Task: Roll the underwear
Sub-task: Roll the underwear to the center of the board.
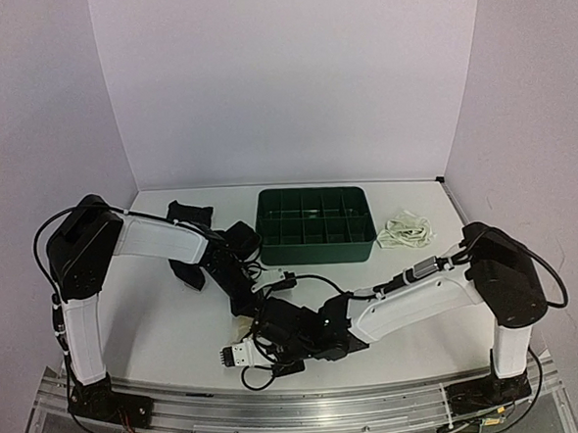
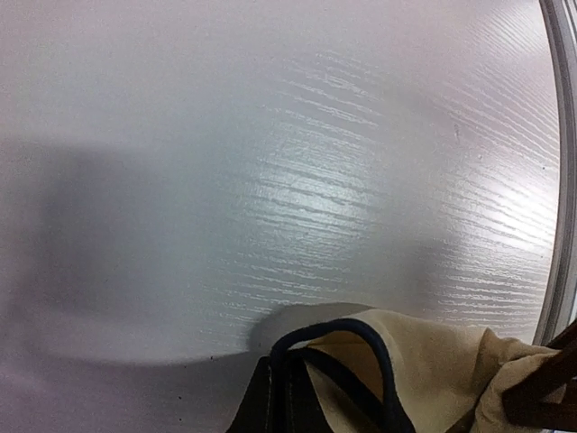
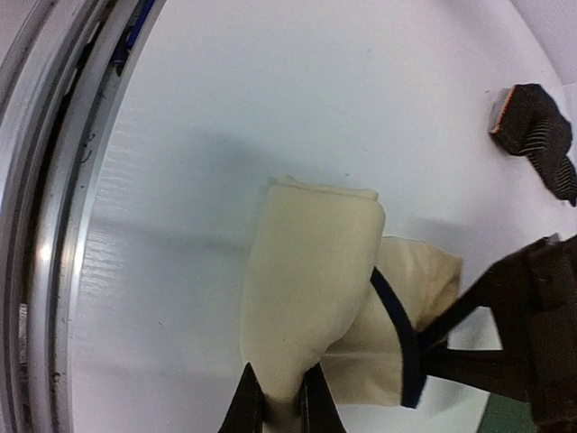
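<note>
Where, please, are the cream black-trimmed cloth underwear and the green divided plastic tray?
cream black-trimmed cloth underwear (image 3: 306, 298): right wrist view, its folded middle.
green divided plastic tray (image 1: 316, 254): top external view, its front wall.

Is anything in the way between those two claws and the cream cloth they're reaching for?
Nothing visible. Both grip the cream underwear directly: the right gripper pinches its folded end, and the left gripper is shut on the dark-trimmed edge.
</note>
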Controlling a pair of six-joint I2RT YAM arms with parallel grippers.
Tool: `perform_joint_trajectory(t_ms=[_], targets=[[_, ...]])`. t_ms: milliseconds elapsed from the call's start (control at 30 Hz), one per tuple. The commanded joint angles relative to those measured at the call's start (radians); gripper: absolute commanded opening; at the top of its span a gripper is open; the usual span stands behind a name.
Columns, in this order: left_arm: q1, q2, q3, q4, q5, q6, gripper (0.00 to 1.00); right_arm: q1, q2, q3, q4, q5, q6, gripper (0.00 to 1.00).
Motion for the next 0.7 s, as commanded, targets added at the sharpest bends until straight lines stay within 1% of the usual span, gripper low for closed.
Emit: perform_joint_trajectory(t_ms=[0,133,200,300,333,367,400,467,500,533,567,667], targets=[[-0.019,0.034,0.023,0.058,0.004,0.024,0.0,-0.018,0.054,0.071,-0.12,-0.188,0.154,0.0],[-0.02,0.034,0.027,0.076,0.025,0.024,0.0,-0.081,0.067,0.075,-0.135,-0.364,0.35,0.0],[-0.02,0.031,0.031,0.083,0.033,0.026,0.0,-0.099,0.071,0.064,-0.137,-0.438,0.406,0.0],[-0.02,0.029,0.049,0.091,0.071,0.026,0.0,-0.117,0.079,0.063,-0.139,-0.503,0.488,0.0],[-0.02,0.029,0.057,0.093,0.084,0.024,0.04,-0.124,0.083,0.064,-0.139,-0.518,0.51,0.0],[-0.02,0.028,0.068,0.094,0.097,0.021,0.11,-0.129,0.089,0.067,-0.14,-0.532,0.53,0.0],[-0.02,0.026,0.081,0.095,0.11,0.016,0.22,-0.134,0.094,0.069,-0.141,-0.548,0.547,0.0],[-0.014,0.016,0.106,0.104,0.124,-0.004,0.5,-0.149,0.107,0.07,-0.143,-0.573,0.593,0.0],[-0.003,0.006,0.115,0.111,0.139,-0.015,0.61,-0.155,0.112,0.067,-0.144,-0.583,0.607,0.0],[0.008,-0.005,0.123,0.12,0.151,-0.027,0.68,-0.159,0.118,0.065,-0.145,-0.591,0.62,0.0],[0.02,-0.015,0.132,0.126,0.158,-0.038,0.72,-0.16,0.125,0.064,-0.146,-0.597,0.632,0.0],[0.07,-0.034,0.177,0.115,0.177,-0.084,0.77,-0.164,0.144,0.066,-0.148,-0.604,0.68,0.0]])
